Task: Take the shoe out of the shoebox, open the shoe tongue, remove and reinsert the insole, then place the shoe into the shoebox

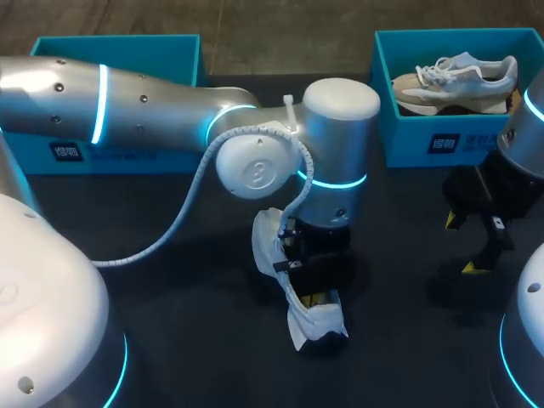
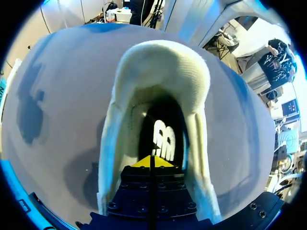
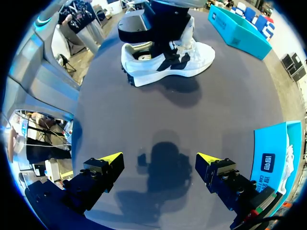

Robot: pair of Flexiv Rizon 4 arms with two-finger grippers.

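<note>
The shoe [image 1: 316, 323] is upright near the middle of the table [image 1: 170, 331]. The left gripper [image 2: 152, 162] is inside its opening, above the insole [image 2: 163, 143], fingers pressed together; whether they pinch anything I cannot tell. The right gripper [image 3: 160, 158] hangs wide open over the table, holding nothing.

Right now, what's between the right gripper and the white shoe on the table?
Bare table, only a shadow ahead of the right gripper, nothing else before the white shoe; the right wrist view shows this.
</note>
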